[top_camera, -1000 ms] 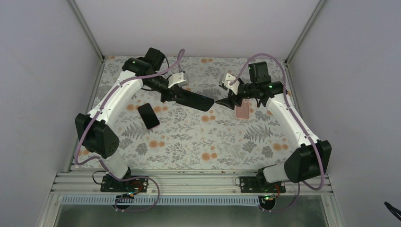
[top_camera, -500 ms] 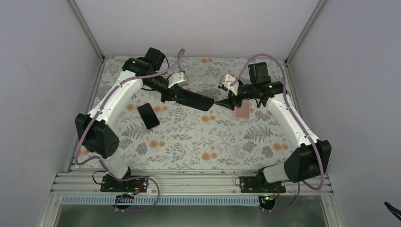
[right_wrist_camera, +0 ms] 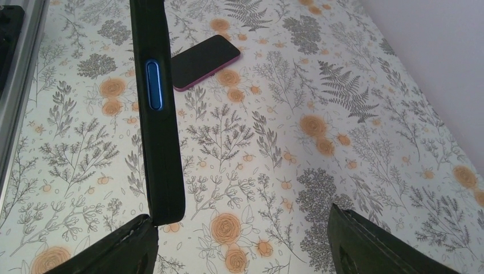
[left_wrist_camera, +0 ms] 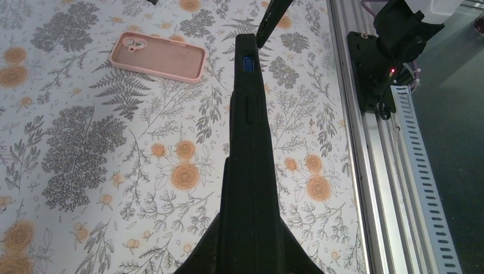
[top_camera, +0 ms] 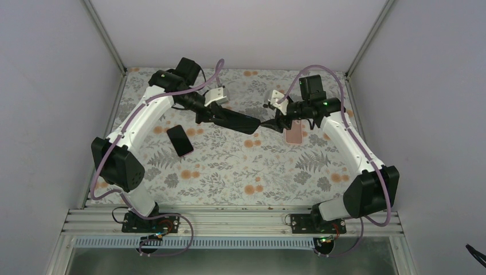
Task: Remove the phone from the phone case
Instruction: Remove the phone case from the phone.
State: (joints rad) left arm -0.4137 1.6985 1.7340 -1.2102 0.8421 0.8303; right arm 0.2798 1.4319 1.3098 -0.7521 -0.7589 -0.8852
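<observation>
Floral cloth (top_camera: 229, 172) covers the table before me. Pink case (left_wrist_camera: 165, 59) lies flat on my right side. Dark phone (right_wrist_camera: 204, 61), magenta-edged, lies flat on my left. Aluminium rail (top_camera: 229, 220) runs along the near edge.

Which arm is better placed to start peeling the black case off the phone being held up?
Right, probably. The left gripper is shut on one end of the cased phone, holding it above the table. The right gripper is open, with the phone's free end just inside its jaws.

Cased phone (right_wrist_camera: 161, 160) between spread right jaws
</observation>
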